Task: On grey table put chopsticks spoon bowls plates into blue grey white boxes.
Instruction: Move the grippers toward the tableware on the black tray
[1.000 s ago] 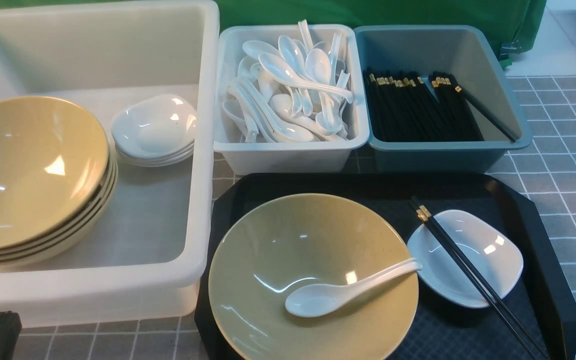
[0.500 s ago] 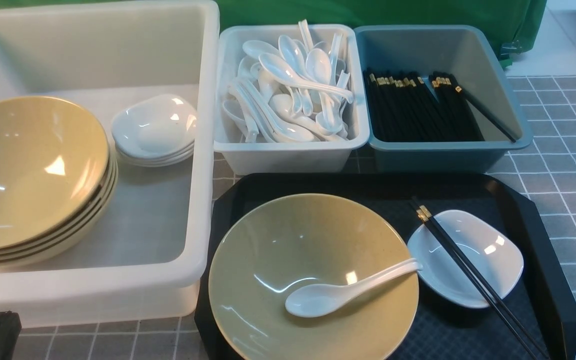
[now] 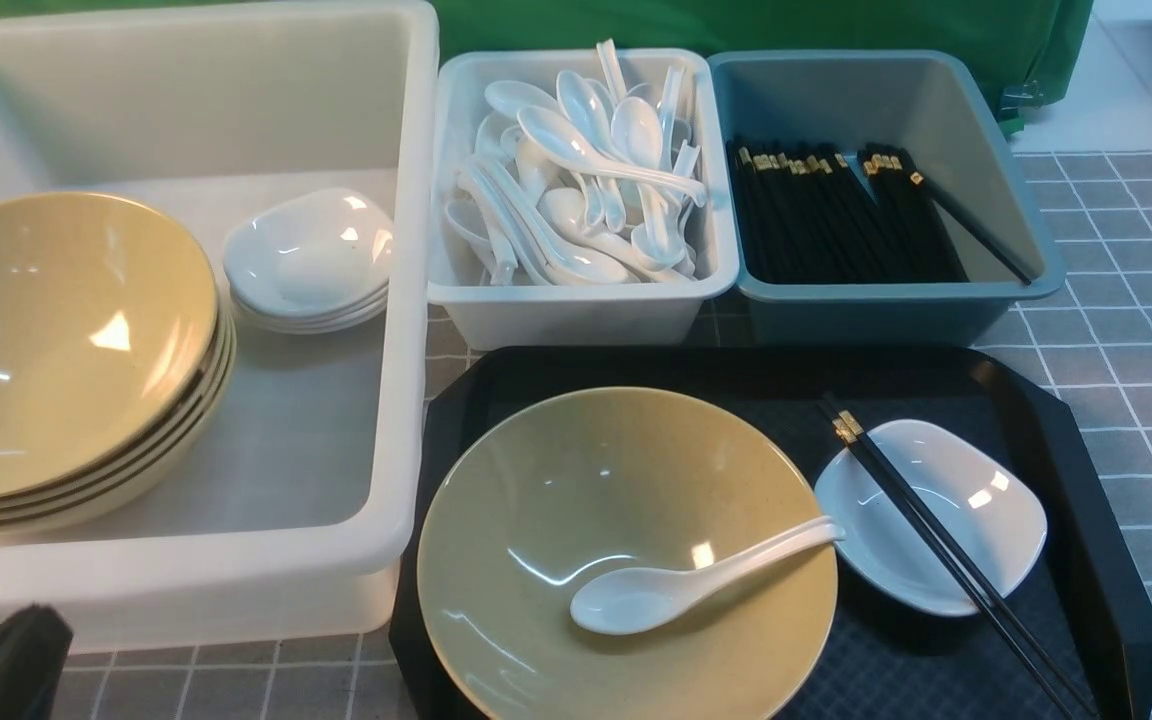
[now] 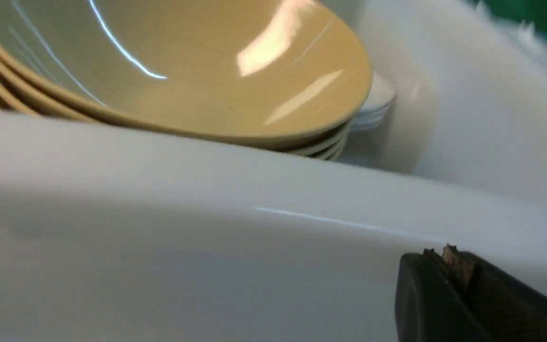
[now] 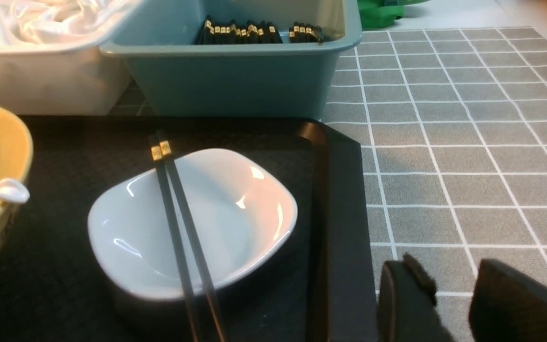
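Left hand (image 4: 444,254): fingers pressed together, nothing between them. It sits low at the near left corner of the tabletop (image 3: 1136,300), just outside the near wall of the white tub (image 3: 406,300); the front view shows only a dark corner of it.

Right hand (image 5: 454,278): fingers apart, gap empty, holding nothing. It is over bare tabletop toward the near right, just beside the right rim of the black tray (image 3: 1086,480). I cannot tell whether it touches the surface.

Nearest the right hand, on the tray's right part, is the loose plate (image 3: 986,500), upright. The chopstick pair (image 3: 936,540) lies diagonally across it, gold bands toward the far edge and tips running off toward the near edge.

Just left of the plate is the loose bowl (image 3: 576,500), on the tray's left part. The spoon (image 3: 676,585) lies in it, scoop down inside and handle end resting on the rim toward the plate.

Beyond the tray, toward the far edge, the blue bin (image 3: 876,315) holds bundled chopsticks (image 3: 836,220). Beside it on the left, the pale bin (image 3: 576,315) holds heaped spoons (image 3: 576,180).

The white tub fills the left side. Inside are stacked bowls (image 3: 56,340) by the left wall, slightly tilted, and stacked plates (image 3: 311,255) just beside them.
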{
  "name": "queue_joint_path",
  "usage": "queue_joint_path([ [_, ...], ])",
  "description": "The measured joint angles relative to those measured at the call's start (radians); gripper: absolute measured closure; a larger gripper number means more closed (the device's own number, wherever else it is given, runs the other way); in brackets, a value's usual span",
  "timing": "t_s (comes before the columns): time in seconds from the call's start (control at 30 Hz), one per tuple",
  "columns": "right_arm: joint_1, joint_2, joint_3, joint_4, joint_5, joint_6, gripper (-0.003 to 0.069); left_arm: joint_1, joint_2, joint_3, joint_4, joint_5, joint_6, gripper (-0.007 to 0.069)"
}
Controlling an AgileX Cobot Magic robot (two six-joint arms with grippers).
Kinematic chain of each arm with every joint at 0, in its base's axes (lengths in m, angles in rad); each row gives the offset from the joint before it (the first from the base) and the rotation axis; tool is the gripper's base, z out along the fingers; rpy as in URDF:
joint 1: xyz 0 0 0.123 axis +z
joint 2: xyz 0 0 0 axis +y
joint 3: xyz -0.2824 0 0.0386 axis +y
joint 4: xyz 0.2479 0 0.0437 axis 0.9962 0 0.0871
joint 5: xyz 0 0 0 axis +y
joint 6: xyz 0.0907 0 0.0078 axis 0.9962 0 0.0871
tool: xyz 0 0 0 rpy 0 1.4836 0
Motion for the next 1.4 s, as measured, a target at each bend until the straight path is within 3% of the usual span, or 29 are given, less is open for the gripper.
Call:
queue_joint_path([
  [0.07,0.000,0.000,0.000,0.051,-0.005,0.134,0.0421,0.000,0.000,0.000,-0.312,-0.047,-0.157,0.0636],
  [0.2,0.000,0.000,0.000,0.228,-0.008,0.549,0.0421,0.000,0.000,0.000,-0.627,-0.084,-0.264,0.0636],
  [0.3,0.000,0.000,0.000,0.261,-0.014,0.724,0.0421,0.000,0.000,0.000,-0.690,-0.101,-0.273,0.0636],
  [0.43,0.000,0.000,0.000,0.269,-0.019,0.773,0.0421,0.000,0.000,0.000,-0.716,-0.108,-0.276,0.0636],
  [0.63,0.000,0.000,0.000,0.249,-0.011,0.674,0.0421,0.000,0.000,-0.038,-0.710,-0.056,-0.122,0.0636],
  [0.83,0.036,0.018,-0.150,0.251,0.081,0.354,0.0447,0.000,0.043,-0.258,-0.586,0.053,0.140,0.0636],
  [0.87,0.048,0.074,-0.242,0.249,0.122,0.237,0.0487,0.000,0.114,-0.336,-0.510,0.098,0.182,0.0636],
  [0.97,0.061,0.201,-0.370,0.246,0.194,0.076,0.0560,0.000,0.248,-0.455,-0.390,0.189,0.213,0.0636],
  [1.0,0.064,0.330,-0.494,0.245,0.270,-0.071,0.0606,0.000,0.370,-0.553,-0.263,0.284,0.222,0.0636],
  [1.1,0.067,0.493,-0.648,0.242,0.411,-0.235,0.0626,0.000,0.501,-0.699,-0.106,0.418,0.227,0.0636],
  [1.17,0.072,0.650,-0.791,0.240,0.542,-0.377,0.0626,0.000,0.660,-0.876,0.056,0.626,0.233,0.0636],
  [1.3,0.116,0.838,-0.931,0.221,0.654,-0.459,0.0626,0.000,0.816,-1.041,0.202,0.844,0.261,0.0636],
  [1.4,0.155,0.912,-0.971,0.192,0.719,-0.468,0.0626,-0.003,0.887,-1.098,0.216,0.897,0.268,0.0636],
])
